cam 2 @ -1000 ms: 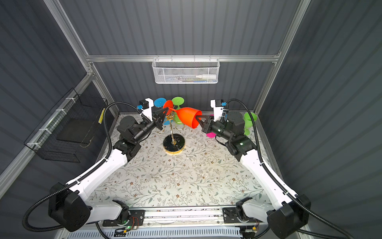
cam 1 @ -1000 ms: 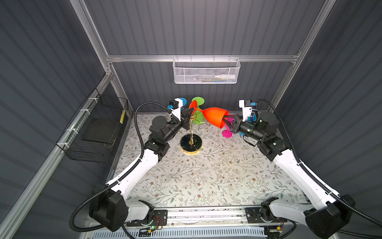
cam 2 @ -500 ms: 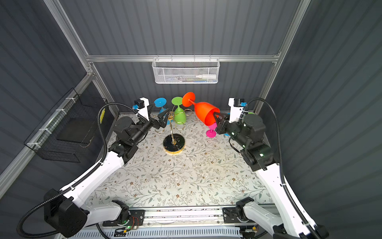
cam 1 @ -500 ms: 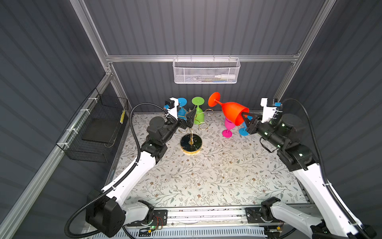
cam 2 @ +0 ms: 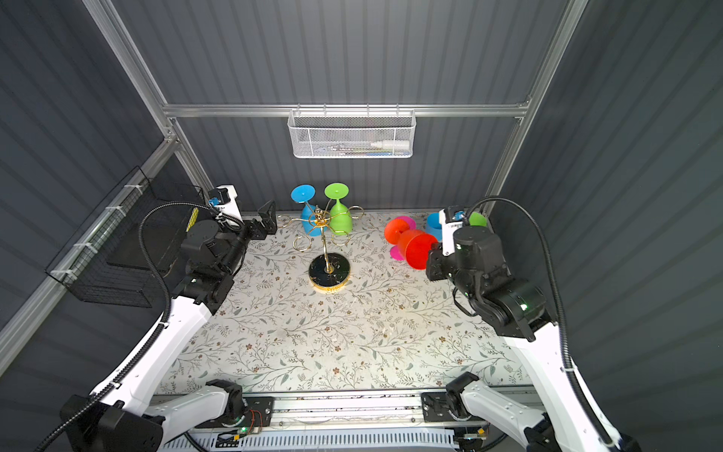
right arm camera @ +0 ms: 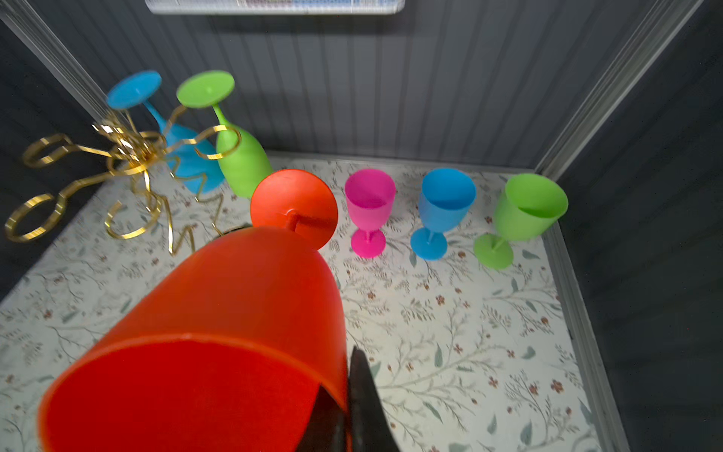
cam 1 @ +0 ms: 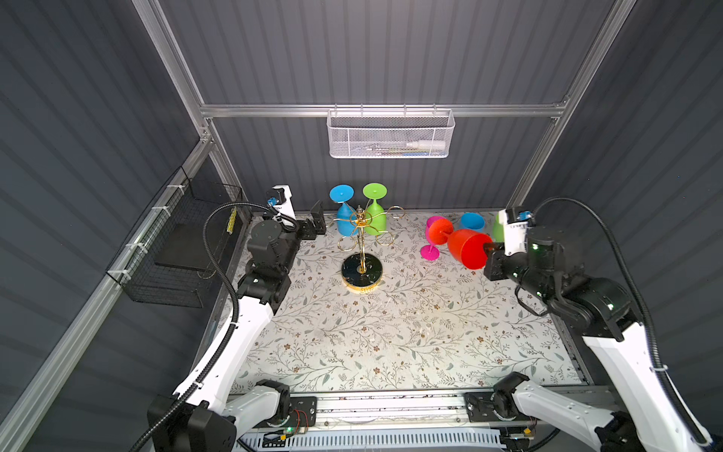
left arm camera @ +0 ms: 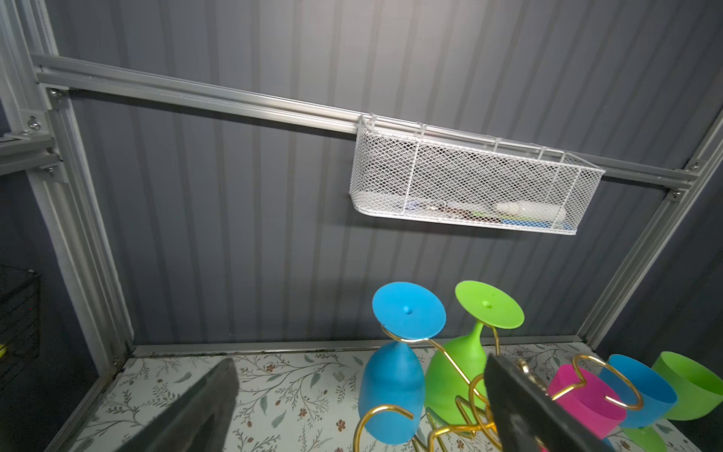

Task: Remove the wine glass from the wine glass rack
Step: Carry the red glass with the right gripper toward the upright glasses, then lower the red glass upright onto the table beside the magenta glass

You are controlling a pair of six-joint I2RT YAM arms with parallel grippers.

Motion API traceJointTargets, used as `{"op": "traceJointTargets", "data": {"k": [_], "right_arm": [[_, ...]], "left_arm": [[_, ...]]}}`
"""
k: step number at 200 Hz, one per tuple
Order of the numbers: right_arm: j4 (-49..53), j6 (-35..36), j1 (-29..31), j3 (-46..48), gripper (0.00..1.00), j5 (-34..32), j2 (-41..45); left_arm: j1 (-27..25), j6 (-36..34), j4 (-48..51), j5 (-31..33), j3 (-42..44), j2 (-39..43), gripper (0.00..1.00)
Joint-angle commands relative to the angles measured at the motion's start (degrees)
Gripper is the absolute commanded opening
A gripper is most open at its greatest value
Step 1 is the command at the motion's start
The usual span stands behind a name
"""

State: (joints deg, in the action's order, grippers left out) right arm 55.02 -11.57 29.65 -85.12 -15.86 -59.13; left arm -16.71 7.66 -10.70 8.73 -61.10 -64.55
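Wine glass (cam 1: 467, 248), orange-red: clear of the wine glass rack (cam 1: 362, 235) and carried tilted in the air at right of centre in both top views, foot toward the back wall, mouth toward the arm. Pinched at the rim by the right gripper (right arm camera: 346, 395), jaws closed down on the thin wall, one finger inside the bowl and one outside, low in the right wrist view. Hangs just in front of a row of upright glasses on the floral table (cam 1: 391, 332): pink glass (right arm camera: 369, 199), blue glass (right arm camera: 446, 203), green glass (right arm camera: 528, 207), with the orange foot overlapping the pink one in the top views. Rack upright at upper centre, with a hanging blue glass (cam 1: 344, 221) and a hanging green glass (cam 1: 375, 223) upside down on the back loops and the other loops bare. Left gripper (cam 1: 315, 223) spread fully wide with nothing in it, just left of the rack's loop arms; possibly brushing the wire, too close to call from these angles. Judged step: removal itself done, carry to a resting place in hand. Next move, as a judgement: turn the glass foot-down, lower onto bare table in front of the row, well clear of the pink glass, and part the jaws only once the foot sits flat. Worth slow handling, given such a slight hold on a thin rim and a heavy bowl levering against it.
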Motion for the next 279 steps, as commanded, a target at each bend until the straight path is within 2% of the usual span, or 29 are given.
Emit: {"op": "traceJointTargets", "data": {"k": [1,52,86,135,209,279], "right_arm": [[8.31,-0.84,1.19,-1.23,0.0,-4.26,-5.48],[7.26,1.37,1.05,-5.58,0.0,-0.1,-22.53],[6.0,3.6,-0.66,-10.64,0.0,3.67,-32.44],[5.58,5.51,-3.34,-17.11,0.0,6.13,-42.34],[6.01,6.82,-5.39,-20.98,0.0,10.49,-49.61],[7.07,7.6,-5.56,-22.34,0.1,10.49,-52.12]], "left_arm": [[0.94,-2.6,5.11,4.07,-0.93,0.8,1.0],[4.05,1.97,13.4,3.24,-4.09,-0.33,1.0],[7.15,5.21,13.68,0.02,-3.24,0.82,1.0],[8.18,5.62,14.2,-1.52,-3.66,1.01,1.0],[9.63,7.54,16.76,-2.86,-6.22,-1.09,1.0],[12.31,11.41,20.68,-5.6,-10.3,-4.47,0.99]]}}
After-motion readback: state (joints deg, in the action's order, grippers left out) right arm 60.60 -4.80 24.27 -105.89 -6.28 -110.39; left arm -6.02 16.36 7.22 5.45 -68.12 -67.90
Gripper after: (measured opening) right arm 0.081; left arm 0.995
